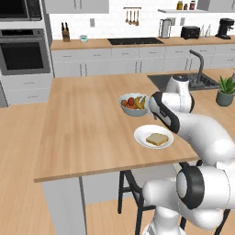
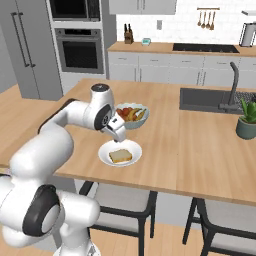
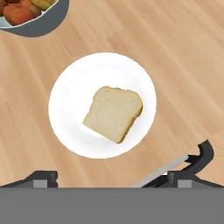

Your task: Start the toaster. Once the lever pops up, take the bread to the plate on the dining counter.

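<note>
Light matt wood-grain bench [image 3: 183, 65], smooth white plate [image 3: 70, 131] with a faint sheen; bread [image 3: 113, 113] soft, porous tan crumb, browner crust; glossy white arm shell [image 1: 206, 137], dark matt hand [image 3: 118, 177] tips

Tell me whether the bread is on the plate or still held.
On the plate: the bread lies flat on the plate, and the open end effector hovers above it, holding nothing.

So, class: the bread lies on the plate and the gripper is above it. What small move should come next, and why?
Probably lift the gripper straight up and away: the bread already lies flat on the plate, and the gripper is open, holding nothing.
</note>
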You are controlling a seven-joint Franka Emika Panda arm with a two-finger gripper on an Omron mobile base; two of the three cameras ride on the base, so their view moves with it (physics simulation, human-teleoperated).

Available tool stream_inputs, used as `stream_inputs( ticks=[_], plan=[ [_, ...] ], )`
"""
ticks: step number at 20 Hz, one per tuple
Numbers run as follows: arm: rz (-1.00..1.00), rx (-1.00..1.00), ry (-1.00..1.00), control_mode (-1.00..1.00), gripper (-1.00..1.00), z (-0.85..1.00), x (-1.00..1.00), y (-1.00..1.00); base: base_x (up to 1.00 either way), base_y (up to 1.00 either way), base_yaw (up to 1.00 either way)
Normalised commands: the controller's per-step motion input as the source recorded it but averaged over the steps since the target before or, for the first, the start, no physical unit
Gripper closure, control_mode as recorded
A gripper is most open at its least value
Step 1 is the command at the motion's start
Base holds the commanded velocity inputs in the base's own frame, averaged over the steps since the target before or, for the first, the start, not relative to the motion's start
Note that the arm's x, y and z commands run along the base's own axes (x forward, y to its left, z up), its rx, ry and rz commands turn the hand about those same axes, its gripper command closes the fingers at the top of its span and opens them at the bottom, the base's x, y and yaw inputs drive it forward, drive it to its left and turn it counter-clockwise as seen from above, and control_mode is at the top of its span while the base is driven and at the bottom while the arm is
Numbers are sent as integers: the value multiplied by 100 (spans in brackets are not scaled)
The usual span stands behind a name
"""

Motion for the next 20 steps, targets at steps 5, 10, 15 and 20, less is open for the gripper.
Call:
stream_inputs(
  ticks=[5, 10, 15, 20],
  plan=[
    [0, -3, 0, -100, -100, 31, -58, 0, 0, 0, 0],
    [6, -7, 0, -100, -100, 35, -83, 0, 0, 0, 0],
    [12, -8, 1, -100, -100, 33, -44, 1, 0, 0, 0],
    [9, -7, 0, -100, -100, 19, -27, 1, 0, 0, 0]
  ],
)
